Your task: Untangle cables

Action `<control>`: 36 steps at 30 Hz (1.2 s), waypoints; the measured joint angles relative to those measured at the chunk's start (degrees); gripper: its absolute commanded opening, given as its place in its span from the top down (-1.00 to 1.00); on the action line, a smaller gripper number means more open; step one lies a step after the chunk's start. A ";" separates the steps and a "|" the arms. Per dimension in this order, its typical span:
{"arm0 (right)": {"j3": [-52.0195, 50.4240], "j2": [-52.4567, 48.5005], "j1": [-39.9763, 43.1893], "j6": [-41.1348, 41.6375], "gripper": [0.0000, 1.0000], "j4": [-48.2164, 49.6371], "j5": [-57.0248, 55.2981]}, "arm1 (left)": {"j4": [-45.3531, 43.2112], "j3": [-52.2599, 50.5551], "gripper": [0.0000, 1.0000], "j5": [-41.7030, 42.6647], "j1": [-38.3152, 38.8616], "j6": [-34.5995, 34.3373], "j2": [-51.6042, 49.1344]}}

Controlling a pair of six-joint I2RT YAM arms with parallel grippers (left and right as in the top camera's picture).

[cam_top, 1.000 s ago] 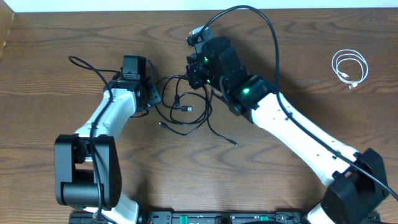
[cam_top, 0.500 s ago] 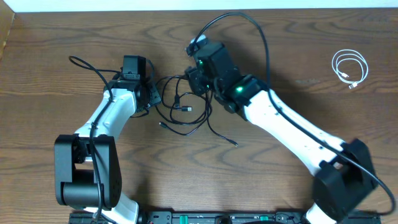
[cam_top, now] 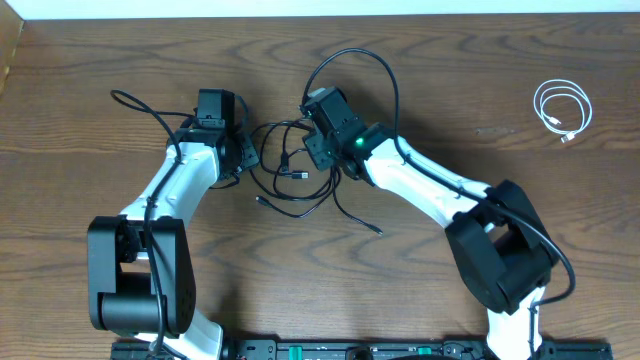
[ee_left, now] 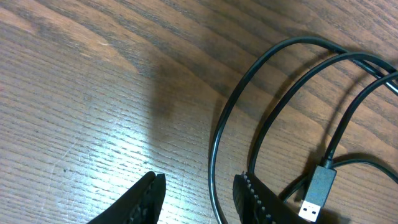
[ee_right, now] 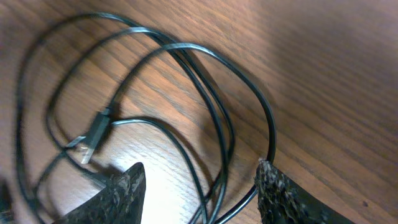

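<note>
The two black cables [ee_left: 212, 158] are lying in a loose knot on the wooden table [cam_top: 110, 50], between the two arms, while the white cable [cam_top: 560, 110] is sitting coiled on its own, well apart at the far right edge. The step in hand looks like getting a first hold on one black strand so the loops can be drawn apart.

The left gripper [ee_left: 199, 180] is hanging low over the left side of the knot with its jaws partly spread, holding nothing; one strand is running down between its fingers [ee_left: 255, 199]. The right gripper [ee_right: 200, 168] is standing wide and empty over the upper right of the tangle, with several crossing strands lying in the gap.

To do this well, each claw is probably best closing on a single strand, not on a crossing, and as near a free end as possible. The USB plug [ee_right: 93, 137] is giving such an end. Pulling should be going slowly and outward, since these cords are thin, smooth and springy and are likely slipping from a shallow pinch. A grip on two strands at once risks tightening the knot.

The cords are showing glossy round jackets curling in broad arcs; the plug is boxy with a metal tip; the table is showing matte brown grain with a soft glare
</note>
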State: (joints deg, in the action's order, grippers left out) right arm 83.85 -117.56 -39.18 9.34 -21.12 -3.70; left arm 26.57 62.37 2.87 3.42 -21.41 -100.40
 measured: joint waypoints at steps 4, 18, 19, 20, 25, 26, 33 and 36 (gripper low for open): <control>0.00 -2.10 0.28 0.00 -0.06 -0.04 0.39 | -0.02 0.00 0.18 0.00 0.00 0.00 0.00; 0.00 -3.89 0.33 -0.50 0.22 0.63 4.17 | 0.00 0.00 0.18 0.00 0.00 0.00 0.00; 0.00 -3.89 0.33 -0.50 0.23 0.70 4.63 | 0.00 0.00 0.19 0.00 0.00 0.00 0.00; 0.00 -3.91 0.33 -0.50 0.24 0.79 5.31 | 0.00 0.00 0.19 0.00 0.00 0.00 0.00; 0.00 -3.91 0.33 -0.50 0.24 0.94 8.28 | 0.00 0.00 0.19 0.00 0.00 0.00 0.00; 0.00 -3.91 0.33 -0.50 0.24 1.03 8.85 | 0.00 0.00 0.18 0.00 0.00 0.00 0.00; 0.00 -3.91 0.33 -0.55 0.15 1.77 10.43 | -0.02 0.00 0.19 0.00 0.00 0.00 0.00; 0.00 -3.91 0.33 -0.52 0.18 2.05 10.60 | -0.02 0.00 0.18 0.00 0.00 0.00 0.00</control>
State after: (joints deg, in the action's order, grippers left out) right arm 83.85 -121.47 -38.85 8.82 -19.07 6.90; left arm 26.55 62.37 2.87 3.42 -21.41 -100.40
